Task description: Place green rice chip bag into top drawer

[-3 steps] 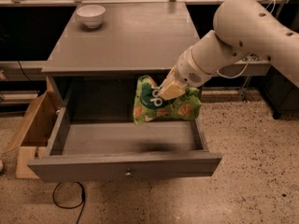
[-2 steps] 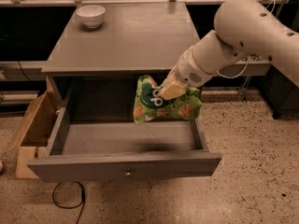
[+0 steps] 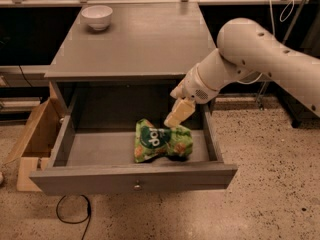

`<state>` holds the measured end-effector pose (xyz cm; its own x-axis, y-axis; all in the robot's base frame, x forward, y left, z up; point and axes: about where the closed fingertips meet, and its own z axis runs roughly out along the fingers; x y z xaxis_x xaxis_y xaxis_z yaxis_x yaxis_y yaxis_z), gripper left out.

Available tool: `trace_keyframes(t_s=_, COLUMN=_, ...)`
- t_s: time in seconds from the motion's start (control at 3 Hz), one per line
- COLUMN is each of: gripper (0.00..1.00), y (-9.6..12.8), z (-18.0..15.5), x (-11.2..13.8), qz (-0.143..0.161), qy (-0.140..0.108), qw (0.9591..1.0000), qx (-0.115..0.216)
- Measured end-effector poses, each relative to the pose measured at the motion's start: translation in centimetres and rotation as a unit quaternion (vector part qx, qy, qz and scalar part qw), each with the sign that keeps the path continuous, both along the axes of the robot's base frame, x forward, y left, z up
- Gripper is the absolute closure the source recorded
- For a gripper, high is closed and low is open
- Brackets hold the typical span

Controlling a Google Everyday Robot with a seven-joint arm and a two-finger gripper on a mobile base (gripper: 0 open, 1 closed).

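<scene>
The wide, shallow grey wooden top drawer (image 3: 132, 178) stands pulled out below the grey tabletop (image 3: 145, 39). The crumpled bright green rice chip bag (image 3: 160, 141) lies on its floor right of centre, with the white arm's tan gripper (image 3: 178, 114) at the bag's upper right edge; the jaws are parted. To finish well, I judge the jaws should clear the foil fully, then lift straight up without touching the tabletop's front edge. Counted: one tabletop, one drawer, one arm, one tan cardboard box (image 3: 35, 134), one bag, one white round bowl (image 3: 97, 16), one small metal knob (image 3: 136, 186).

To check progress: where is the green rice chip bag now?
In the camera view, the green rice chip bag lies inside the open top drawer, right of its centre, with the end effector just above it.
</scene>
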<state>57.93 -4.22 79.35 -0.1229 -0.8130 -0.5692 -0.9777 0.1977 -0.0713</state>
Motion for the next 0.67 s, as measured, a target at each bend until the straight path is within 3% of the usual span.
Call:
trace_keyframes(t_s=0.33, gripper=0.00, y=-0.1, z=-2.8, x=0.7, qz=-0.004, qy=0.017, qw=0.9998, qx=0.014)
trace_keyframes(t_s=0.67, gripper=0.00, y=-1.9, z=-3.0, x=1.1, qz=-0.023, qy=0.011, qw=0.9992, qx=0.031)
